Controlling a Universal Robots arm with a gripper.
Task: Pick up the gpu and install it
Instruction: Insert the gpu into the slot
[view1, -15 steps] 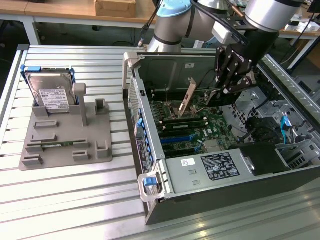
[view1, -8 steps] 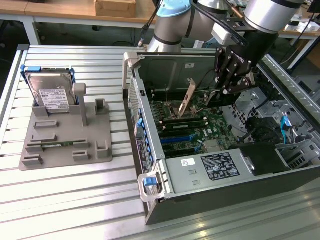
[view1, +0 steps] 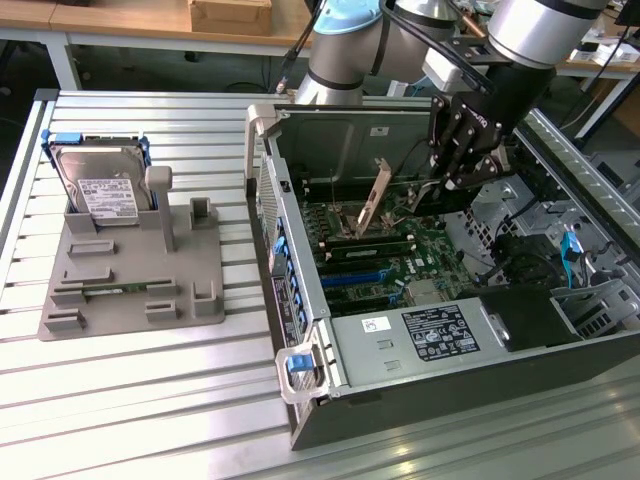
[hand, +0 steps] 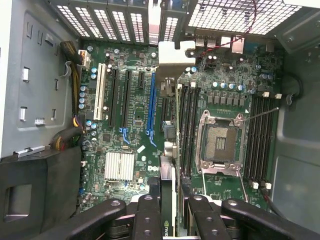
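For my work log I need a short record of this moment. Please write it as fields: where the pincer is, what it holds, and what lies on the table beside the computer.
pincer position: inside the open computer case, above the motherboard
pincer state: shut on the gpu
gpu: held on edge, its metal bracket toward the rear of the case, hanging over the motherboard between the blue slot and the memory slots
processor socket: empty, open
grey holder tray: on the table, the exterior view's left
hard drive: standing in the tray
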